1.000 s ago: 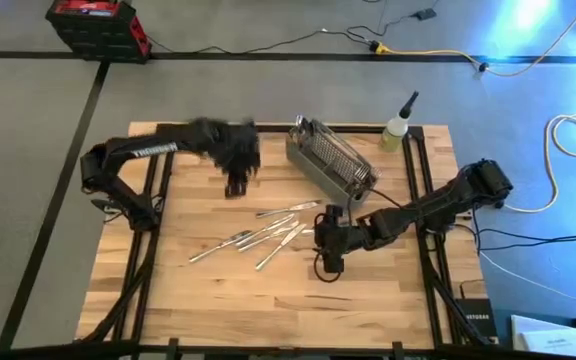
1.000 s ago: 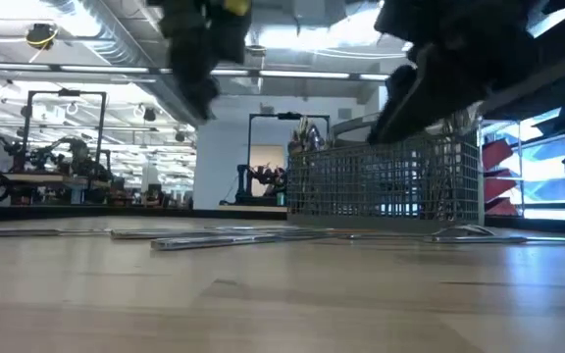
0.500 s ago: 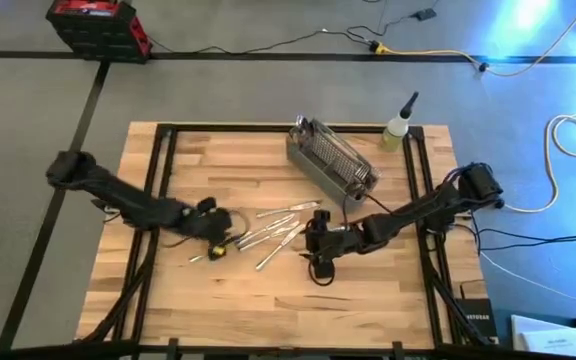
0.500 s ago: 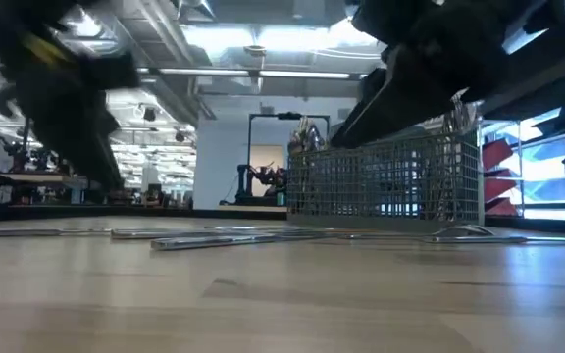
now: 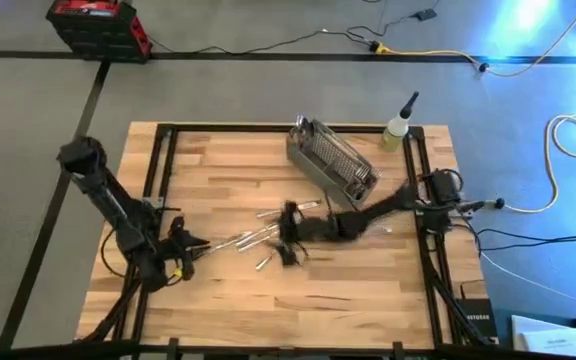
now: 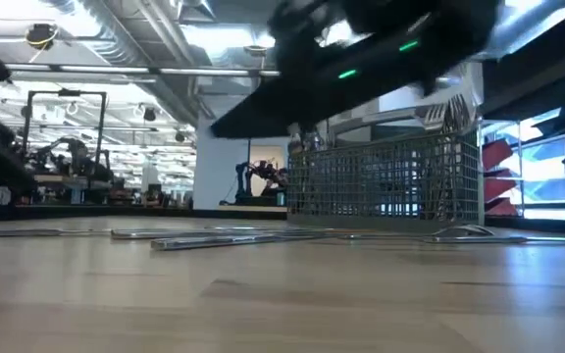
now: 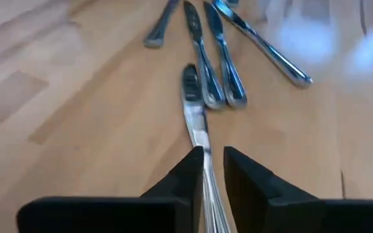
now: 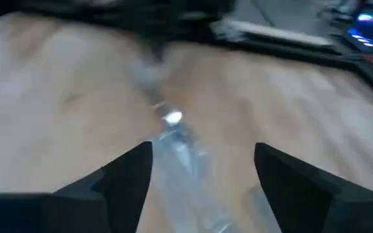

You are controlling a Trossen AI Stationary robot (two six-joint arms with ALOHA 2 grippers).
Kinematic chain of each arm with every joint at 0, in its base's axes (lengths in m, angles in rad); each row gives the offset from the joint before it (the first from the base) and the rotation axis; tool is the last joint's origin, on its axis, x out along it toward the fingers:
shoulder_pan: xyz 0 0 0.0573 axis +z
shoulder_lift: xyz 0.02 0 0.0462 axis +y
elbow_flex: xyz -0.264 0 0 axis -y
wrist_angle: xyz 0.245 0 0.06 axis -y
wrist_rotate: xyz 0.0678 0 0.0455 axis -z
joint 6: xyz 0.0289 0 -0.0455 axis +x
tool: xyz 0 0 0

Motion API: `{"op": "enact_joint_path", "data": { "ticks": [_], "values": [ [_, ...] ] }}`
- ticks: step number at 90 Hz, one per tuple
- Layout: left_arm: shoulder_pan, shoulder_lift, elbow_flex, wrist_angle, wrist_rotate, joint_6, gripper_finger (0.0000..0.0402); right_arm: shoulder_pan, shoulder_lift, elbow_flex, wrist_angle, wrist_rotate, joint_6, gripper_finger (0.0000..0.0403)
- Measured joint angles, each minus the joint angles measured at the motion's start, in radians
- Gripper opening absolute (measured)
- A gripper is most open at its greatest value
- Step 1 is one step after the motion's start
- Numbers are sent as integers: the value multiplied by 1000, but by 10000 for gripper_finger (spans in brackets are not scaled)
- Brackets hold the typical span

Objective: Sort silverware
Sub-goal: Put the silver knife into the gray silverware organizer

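Observation:
Several pieces of silverware (image 5: 260, 234) lie loose on the wooden table's middle, also low in the low view (image 6: 224, 235). My left gripper (image 5: 190, 246) sits at their left end, shut on one knife (image 7: 196, 110). My right gripper (image 5: 286, 240) hovers blurred over the right end of the pile. It is open (image 8: 203, 168), with a blurred silver piece (image 8: 173, 139) showing between its fingers below. More silverware stands in the gray mesh basket (image 5: 330, 160). My left gripper pinches the knife's handle (image 7: 206, 169) between its two fingers. The fingers come in low from the table's left and lie along the knife. The knife's far end (image 7: 190, 81) points away toward the pile and seems to rest on the table.
The mesh basket (image 6: 385, 186) lies slanted at the table's far right. A small bottle (image 5: 397, 128) stands at the far right corner. Bare wood shows along the near edge and at the far left.
My left gripper has swung from the far side beside the basket, down and toward the near left, ending at the pile's left end. My right gripper has gone toward the table's left, over the silverware's right end.

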Motion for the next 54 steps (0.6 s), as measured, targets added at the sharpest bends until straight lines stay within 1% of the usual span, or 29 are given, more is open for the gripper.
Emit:
{"op": "enact_joint_path", "data": {
  "ticks": [9,17,29,40,45,54],
  "values": [
    [-39,85,0,18,0,-57,39,-60,86,111,-16,-164,4,194],
    [-79,168,-1,78,-4,-112,38,-87,180,224,-56,-266,35,146],
    [-132,279,-1,165,-50,-179,38,-102,306,360,-153,-279,32,75],
    [-164,347,2,210,-91,-237,38,-98,358,444,-197,-281,29,17],
    [-177,372,2,239,-96,-240,38,-96,374,459,-205,-288,25,6],
    [-193,409,3,256,-124,-271,38,-99,393,462,-238,-284,26,8]
  ]
}}
